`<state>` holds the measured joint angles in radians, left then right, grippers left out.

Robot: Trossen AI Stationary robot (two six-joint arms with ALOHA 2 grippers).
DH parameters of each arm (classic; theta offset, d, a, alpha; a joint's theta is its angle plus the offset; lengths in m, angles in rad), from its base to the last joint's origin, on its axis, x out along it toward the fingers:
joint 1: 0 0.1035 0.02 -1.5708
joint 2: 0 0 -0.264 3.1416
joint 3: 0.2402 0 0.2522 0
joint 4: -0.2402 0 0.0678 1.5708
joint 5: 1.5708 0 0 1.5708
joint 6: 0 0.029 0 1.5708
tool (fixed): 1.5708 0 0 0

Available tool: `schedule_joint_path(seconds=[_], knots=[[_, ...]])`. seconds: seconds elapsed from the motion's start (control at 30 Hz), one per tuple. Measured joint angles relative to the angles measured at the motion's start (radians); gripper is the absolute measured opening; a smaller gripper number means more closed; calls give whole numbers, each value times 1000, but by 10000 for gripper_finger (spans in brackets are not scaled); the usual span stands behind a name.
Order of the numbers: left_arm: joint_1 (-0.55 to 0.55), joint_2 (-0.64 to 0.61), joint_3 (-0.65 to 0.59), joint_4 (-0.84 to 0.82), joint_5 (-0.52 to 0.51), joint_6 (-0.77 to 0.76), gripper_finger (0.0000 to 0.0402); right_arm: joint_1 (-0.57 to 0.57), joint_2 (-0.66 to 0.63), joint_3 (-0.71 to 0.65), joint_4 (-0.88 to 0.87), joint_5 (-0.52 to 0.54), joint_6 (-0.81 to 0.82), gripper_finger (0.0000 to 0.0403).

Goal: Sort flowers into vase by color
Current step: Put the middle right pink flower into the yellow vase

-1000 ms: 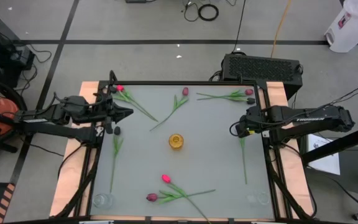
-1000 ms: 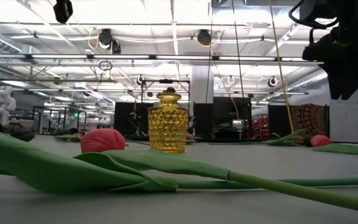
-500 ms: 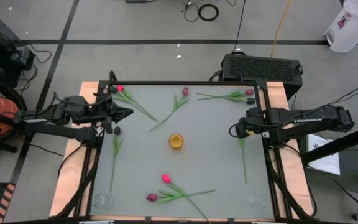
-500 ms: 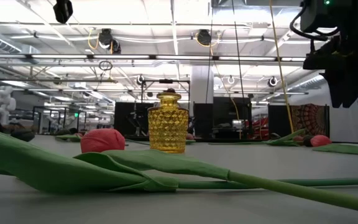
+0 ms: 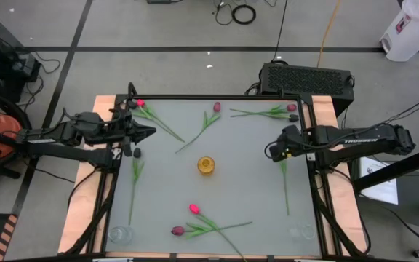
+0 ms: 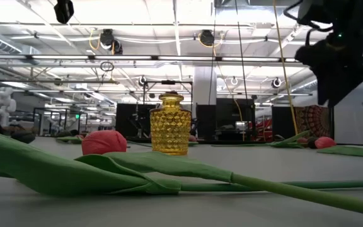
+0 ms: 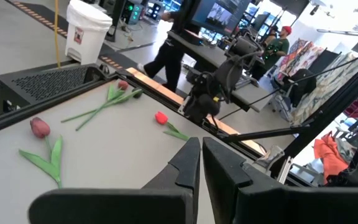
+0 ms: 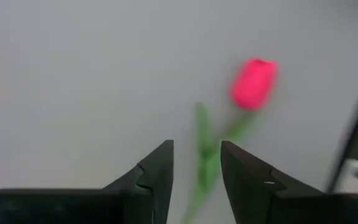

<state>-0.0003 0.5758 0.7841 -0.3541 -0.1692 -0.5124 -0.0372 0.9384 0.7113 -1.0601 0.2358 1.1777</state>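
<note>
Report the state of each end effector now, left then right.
Left end effector: nearly shut, holding nothing, at the table's left edge.
Right end effector: open, empty, above a pink tulip.

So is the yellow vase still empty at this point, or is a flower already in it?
Empty, as far as shows: the yellow vase stands upright mid-table with no stem rising from it in the high or low view; the flowers all lie flat on the table.

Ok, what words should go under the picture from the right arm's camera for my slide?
The right gripper hangs open above the grey table, its dark fingers framing a pink tulip.
</note>
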Motion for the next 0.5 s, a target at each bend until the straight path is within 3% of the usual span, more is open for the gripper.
schedule_joint_path(seconds=[0.17,0.5], knots=[[0,0,0,0,0,0,26,0,-23,0,43,-27,-21,125],[0,0,0,0,0,0,26,-4,-54,0,-144,-25,58,125]])
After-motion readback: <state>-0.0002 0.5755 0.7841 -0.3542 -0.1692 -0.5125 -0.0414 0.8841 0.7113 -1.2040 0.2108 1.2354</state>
